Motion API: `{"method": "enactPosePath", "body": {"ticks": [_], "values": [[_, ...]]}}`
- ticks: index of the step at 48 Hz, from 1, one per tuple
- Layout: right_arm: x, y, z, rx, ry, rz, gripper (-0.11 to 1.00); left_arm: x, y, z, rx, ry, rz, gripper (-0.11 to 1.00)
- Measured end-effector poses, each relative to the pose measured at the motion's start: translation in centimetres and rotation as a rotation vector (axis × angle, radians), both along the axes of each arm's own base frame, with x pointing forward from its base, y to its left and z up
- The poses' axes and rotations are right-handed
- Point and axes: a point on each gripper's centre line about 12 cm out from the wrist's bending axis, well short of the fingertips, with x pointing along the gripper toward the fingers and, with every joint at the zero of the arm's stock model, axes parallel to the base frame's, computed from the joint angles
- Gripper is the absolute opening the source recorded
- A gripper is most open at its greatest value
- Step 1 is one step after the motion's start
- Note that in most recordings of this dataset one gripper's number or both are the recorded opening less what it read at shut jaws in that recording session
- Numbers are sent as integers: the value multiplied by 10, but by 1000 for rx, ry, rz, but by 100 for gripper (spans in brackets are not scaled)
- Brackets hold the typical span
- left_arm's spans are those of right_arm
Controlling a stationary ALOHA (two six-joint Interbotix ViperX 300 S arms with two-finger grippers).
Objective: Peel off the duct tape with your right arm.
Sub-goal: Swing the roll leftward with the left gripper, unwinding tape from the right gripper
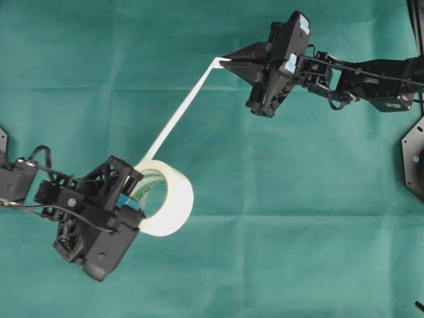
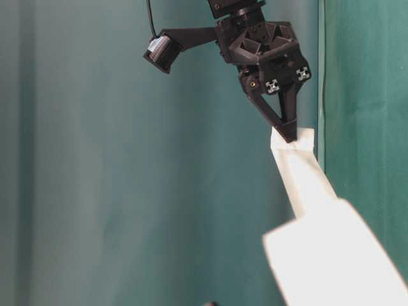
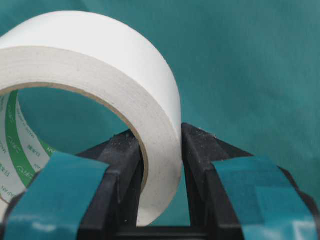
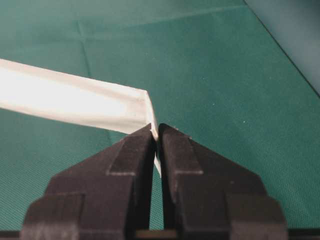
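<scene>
The left pincer [image 1: 132, 192] squeezes the duct tape [image 1: 169, 199] roll near the tabletop's [image 1: 278, 252] left edge. The right pincer [image 1: 224, 61] pinches its stretched strip end.

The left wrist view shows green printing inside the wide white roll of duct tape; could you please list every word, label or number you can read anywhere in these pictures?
Green printing on the inner core of the wide white roll of duct tape: a green band with lettering set sideways, too small and tilted to read.
Same core in the overhead view: green marks only, unreadable.
Black right gripper, peeled white strip, green cloth: no text.
</scene>
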Motion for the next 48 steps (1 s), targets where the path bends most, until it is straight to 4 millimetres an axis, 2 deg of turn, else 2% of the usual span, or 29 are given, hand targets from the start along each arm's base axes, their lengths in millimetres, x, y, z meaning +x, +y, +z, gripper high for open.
{"method": "enactPosePath", "body": {"ticks": [19, 48], "values": [[0, 1, -1, 4, 8, 2, -9, 2, 5, -15, 11, 147, 63, 21], [-7, 3, -13, 28, 102, 16, -9, 2, 31, -20, 11, 213, 165, 21]]}}
